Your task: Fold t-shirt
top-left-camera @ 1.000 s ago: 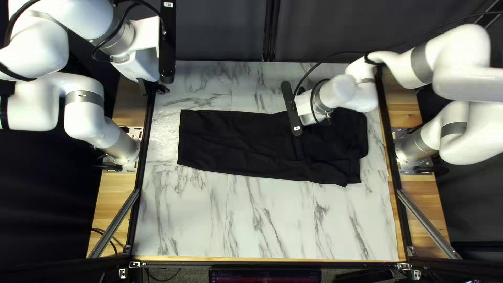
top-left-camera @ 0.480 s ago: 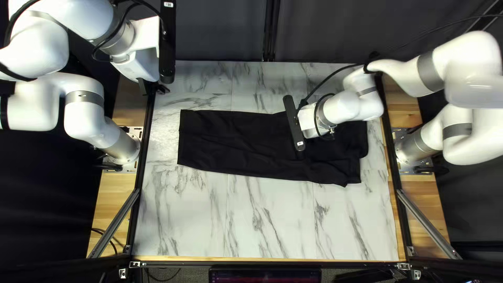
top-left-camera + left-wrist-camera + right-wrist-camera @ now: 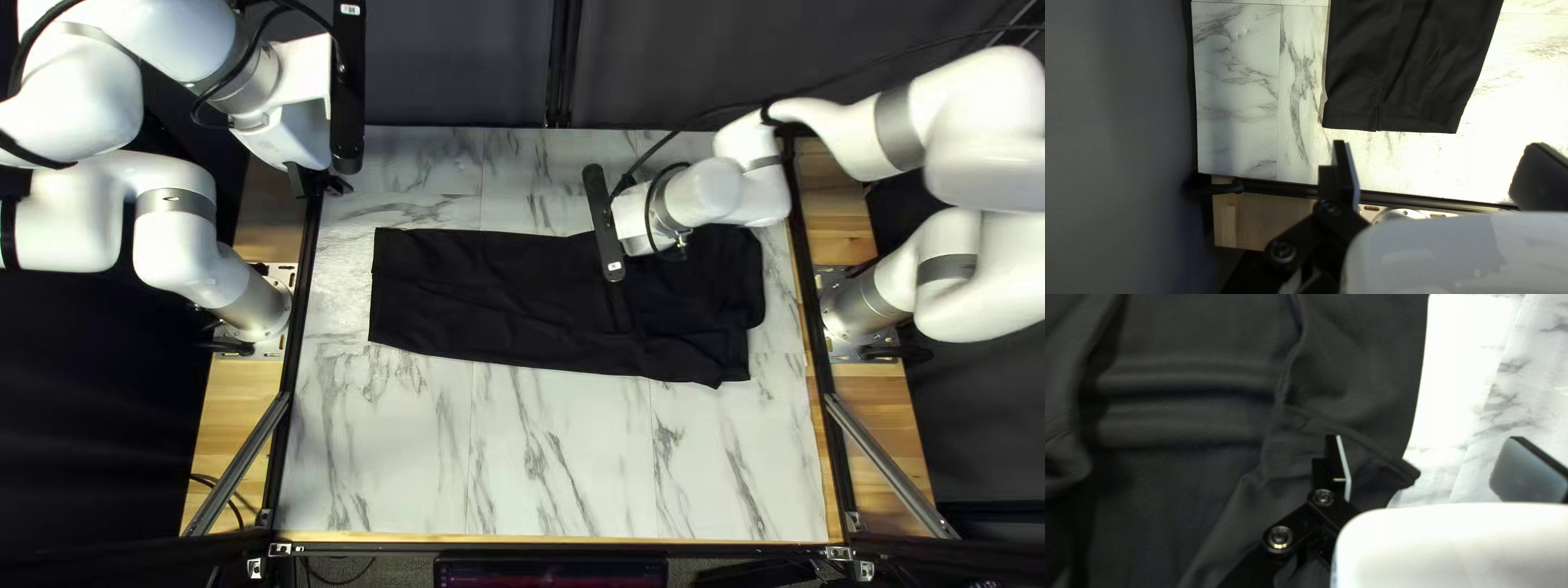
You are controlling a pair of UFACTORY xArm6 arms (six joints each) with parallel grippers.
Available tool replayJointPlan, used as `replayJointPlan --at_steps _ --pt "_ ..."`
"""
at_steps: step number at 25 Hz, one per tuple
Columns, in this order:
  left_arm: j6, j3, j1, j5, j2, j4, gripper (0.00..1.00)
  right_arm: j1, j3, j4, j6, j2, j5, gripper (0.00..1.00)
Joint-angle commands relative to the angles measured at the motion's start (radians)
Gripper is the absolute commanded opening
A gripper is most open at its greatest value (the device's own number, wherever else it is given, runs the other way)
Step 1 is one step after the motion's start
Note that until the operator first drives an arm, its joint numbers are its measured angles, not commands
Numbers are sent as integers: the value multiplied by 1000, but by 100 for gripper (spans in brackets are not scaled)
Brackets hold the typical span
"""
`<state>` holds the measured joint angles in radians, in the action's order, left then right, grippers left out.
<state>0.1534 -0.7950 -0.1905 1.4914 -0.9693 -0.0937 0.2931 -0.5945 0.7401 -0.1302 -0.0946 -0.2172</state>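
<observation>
The black t-shirt [image 3: 490, 294] lies folded lengthwise across the table in the top left view, with creases along it. My left gripper [image 3: 327, 183] is beyond its left end, at the table's far left corner. Over the shirt's right half is my right gripper [image 3: 605, 224], its fingertips hidden beneath its body. In the left wrist view my left gripper [image 3: 1437, 160] stands open and empty, the shirt's straight end [image 3: 1415, 103] ahead of it. In the right wrist view my right gripper [image 3: 1426, 454] is open above the shirt [image 3: 1181, 479], near an edge with a small protruding corner.
The marble-patterned table [image 3: 566, 457] shows between the shirt and the near edge. Dark rails [image 3: 285, 381] run along both sides, and diagonal metal struts [image 3: 890, 463] stand near the front corners. A dark curtain [image 3: 457, 65] hangs behind the far edge.
Since half a second ago my right gripper has shifted slightly toward the table's far edge, back near where it was a second ago. The shirt and left arm stay put.
</observation>
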Motion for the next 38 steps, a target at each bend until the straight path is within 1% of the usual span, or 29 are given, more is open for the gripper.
replayJointPlan --at_steps 1,2,6,10,13,15,18,21,24,27,29,33,36,38 --pt "0 0 0 0 0 0 100 -31 -4 64 -89 -28 9 100" --pt "0 0 0 0 0 0 100 -51 -2 85 -128 -33 10 100" --pt "0 0 0 0 0 0 100 -100 7 87 -168 -18 -5 100" --pt "0 0 0 0 0 0 100 -136 34 36 -139 52 -46 100" --pt "0 0 0 0 0 0 100 -131 47 8 -106 92 -71 100" --pt "0 0 0 0 0 0 100 -116 47 -22 -60 117 -89 100" --pt "0 0 0 0 0 0 100 -86 33 -33 -22 114 -93 100" --pt "0 0 0 0 0 0 100 -46 10 -16 -11 78 -76 100" --pt "0 0 0 0 0 0 100 -16 -19 37 -51 8 -44 100" --pt "0 0 0 0 0 0 100 -25 -28 87 -116 -43 -17 100" --pt "0 0 0 0 0 0 100 -39 -29 94 -138 -55 -14 100" --pt "0 0 0 0 0 0 100 -88 -19 84 -167 -41 -23 100" --pt "0 0 0 0 0 0 100 -116 -2 53 -152 2 -49 100" --pt "0 0 0 0 0 0 100 -127 24 16 -120 62 -79 100"
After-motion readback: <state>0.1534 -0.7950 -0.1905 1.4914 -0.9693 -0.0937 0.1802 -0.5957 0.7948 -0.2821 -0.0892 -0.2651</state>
